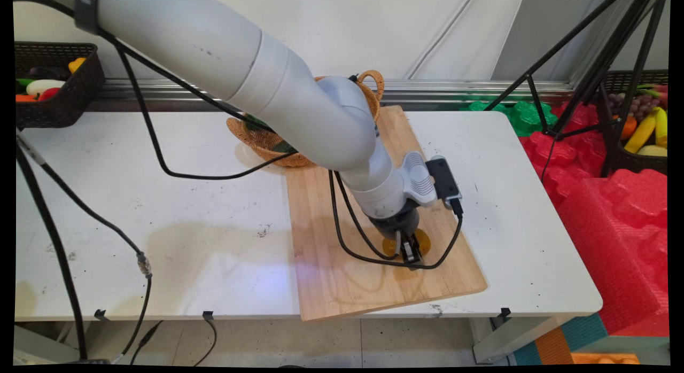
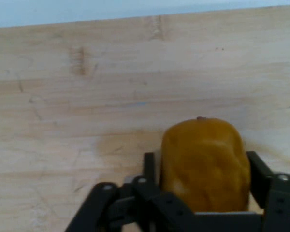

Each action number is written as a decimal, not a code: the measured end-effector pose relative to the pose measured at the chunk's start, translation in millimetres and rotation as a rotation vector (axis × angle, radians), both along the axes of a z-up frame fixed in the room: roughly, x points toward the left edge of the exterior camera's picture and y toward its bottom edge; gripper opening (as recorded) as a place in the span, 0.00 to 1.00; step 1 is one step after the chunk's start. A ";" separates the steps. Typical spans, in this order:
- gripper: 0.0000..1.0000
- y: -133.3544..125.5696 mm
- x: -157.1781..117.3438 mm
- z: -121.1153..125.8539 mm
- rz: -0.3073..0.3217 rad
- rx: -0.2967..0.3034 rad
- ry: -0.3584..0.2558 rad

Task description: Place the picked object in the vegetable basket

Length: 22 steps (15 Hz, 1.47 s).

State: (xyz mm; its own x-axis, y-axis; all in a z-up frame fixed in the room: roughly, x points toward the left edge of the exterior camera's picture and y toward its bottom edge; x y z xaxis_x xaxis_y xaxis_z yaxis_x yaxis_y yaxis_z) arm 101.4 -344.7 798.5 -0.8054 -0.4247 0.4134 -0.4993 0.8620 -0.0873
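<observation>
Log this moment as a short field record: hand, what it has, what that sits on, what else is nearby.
hand: hand low over the wooden board, fingers on either side of the fruit
held thing: brownish-yellow fruit, rounded, between the two fingers
surface: wooden board on the white table, its near corner past the table's front edge
behind the arm: wicker basket at the board's far end, partly hidden
off the table: dark basket of toy produce at far left, another at far right
</observation>
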 end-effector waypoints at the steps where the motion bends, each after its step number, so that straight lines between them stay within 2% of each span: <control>1: 0.00 0.0 -1.1 -2.0 0.000 0.002 0.000; 5: 0.00 2.1 -1.1 0.1 -0.003 -0.007 0.005; 8: 0.00 4.6 3.0 15.8 0.004 -0.032 0.028; 12: 0.00 6.6 13.9 49.4 0.024 -0.082 0.067; 17: 0.00 3.4 42.7 105.5 0.077 -0.173 0.103; 22: 0.00 -14.1 83.5 143.5 0.172 -0.252 0.115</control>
